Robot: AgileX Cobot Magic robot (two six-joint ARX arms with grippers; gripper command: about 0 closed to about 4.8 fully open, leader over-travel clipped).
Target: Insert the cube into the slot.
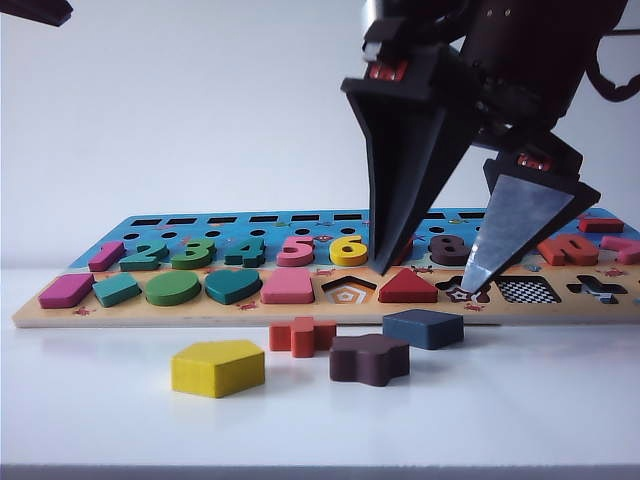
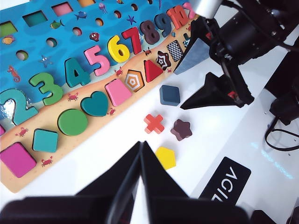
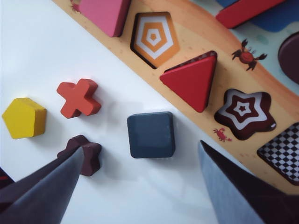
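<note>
The cube (image 1: 422, 328) (image 2: 169, 94) (image 3: 151, 134) is a flat navy block lying on the white table just in front of the puzzle board. The slot (image 1: 527, 291) (image 2: 175, 50) (image 3: 283, 151), a square cut-out with a checkered floor, sits in the board's front row, to the right of the cube in the exterior view. My right gripper (image 1: 425, 280) (image 2: 179, 91) (image 3: 141, 147) hangs open over the cube, one finger on each side of it, touching nothing. My left gripper (image 2: 141, 144) is shut and empty, hovering over the table near the yellow pentagon.
The puzzle board (image 1: 150, 312) lies across the table with numbers and shapes set in it. Loose on the table are a yellow pentagon (image 1: 218, 367), an orange cross (image 1: 302, 336) and a brown star block (image 1: 369, 359) close beside the cube. Star (image 3: 243, 112) and pentagon (image 3: 153, 37) cut-outs stand empty.
</note>
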